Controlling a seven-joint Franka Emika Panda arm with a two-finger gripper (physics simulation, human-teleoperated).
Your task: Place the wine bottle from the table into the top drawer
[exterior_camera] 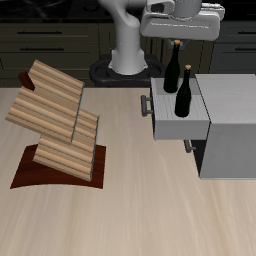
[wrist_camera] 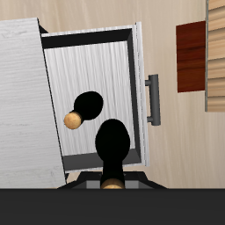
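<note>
Counter (exterior_camera: pixel 150 215): light wood grain, carrying the grey cabinet and a slatted wooden rack (exterior_camera: pixel 57 120)
Cabinet (exterior_camera: pixel 232 125): boxy, grey
Top drawer (exterior_camera: pixel 166 103): pulled open, handle (wrist_camera: pixel 155 99) facing out
Wine bottles: one (exterior_camera: pixel 185 92) upright in the drawer; the other (exterior_camera: pixel 172 66) up under the end effector
End effector (exterior_camera: pixel 180 22): above the open drawer; can't tell if it grips the bottle
Doing it well: I'd lower straight, keep clear of the standing bottle, release only once seated

The table (exterior_camera: pixel 120 215) carries a slatted wooden rack (exterior_camera: pixel 57 120) and a grey cabinet (exterior_camera: pixel 228 125).
</note>
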